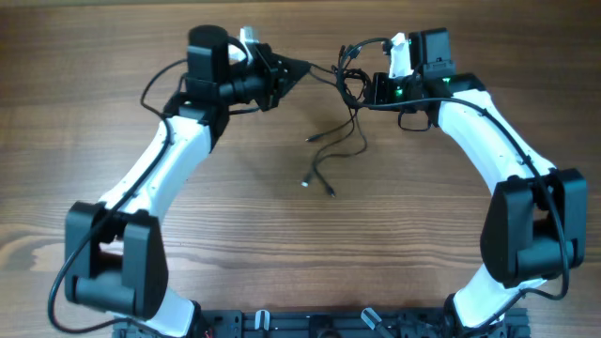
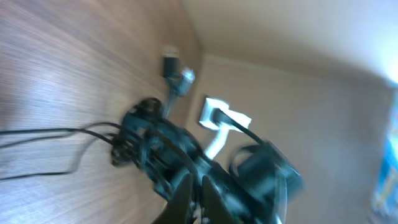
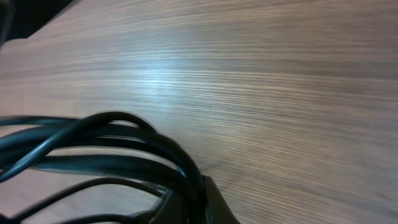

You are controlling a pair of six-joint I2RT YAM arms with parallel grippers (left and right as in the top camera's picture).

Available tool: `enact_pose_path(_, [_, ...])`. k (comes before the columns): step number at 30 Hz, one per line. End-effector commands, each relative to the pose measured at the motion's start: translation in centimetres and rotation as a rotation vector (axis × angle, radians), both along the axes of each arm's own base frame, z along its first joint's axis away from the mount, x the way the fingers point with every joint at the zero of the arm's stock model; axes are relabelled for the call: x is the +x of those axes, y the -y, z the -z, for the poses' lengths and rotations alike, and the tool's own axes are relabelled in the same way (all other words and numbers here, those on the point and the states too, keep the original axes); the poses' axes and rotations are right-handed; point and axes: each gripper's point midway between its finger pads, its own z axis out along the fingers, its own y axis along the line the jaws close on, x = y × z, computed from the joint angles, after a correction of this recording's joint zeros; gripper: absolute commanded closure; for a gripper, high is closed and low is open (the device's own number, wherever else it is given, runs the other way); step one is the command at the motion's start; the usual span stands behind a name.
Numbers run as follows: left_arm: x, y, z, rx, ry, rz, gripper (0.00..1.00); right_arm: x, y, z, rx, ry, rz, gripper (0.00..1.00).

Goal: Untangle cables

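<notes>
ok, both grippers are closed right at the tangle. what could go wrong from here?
1. The left gripper and right gripper seem to pinch the cables close together, with the knot between them. Pulling apart may tighten it.
2. The right wrist view shows several strands clamped at once, so they may move as one.
3. Loose plug ends trail on the table and could drag or snag.
</notes>
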Motion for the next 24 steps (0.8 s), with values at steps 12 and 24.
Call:
enact_pose_path(12, [-3.4, 1.0, 3.6, 0.402, 0.077, -0.01, 0.29, -2.0, -2.6, -1.4, 0.144, 0.085, -0.338, 0.96])
enact_pose_path(24, [-3.0, 3.4, 13.4, 0.56, -0.164, -0.143, 0.56, -2.9, -2.7, -1.1, 0.14, 0.068, -0.385, 0.95])
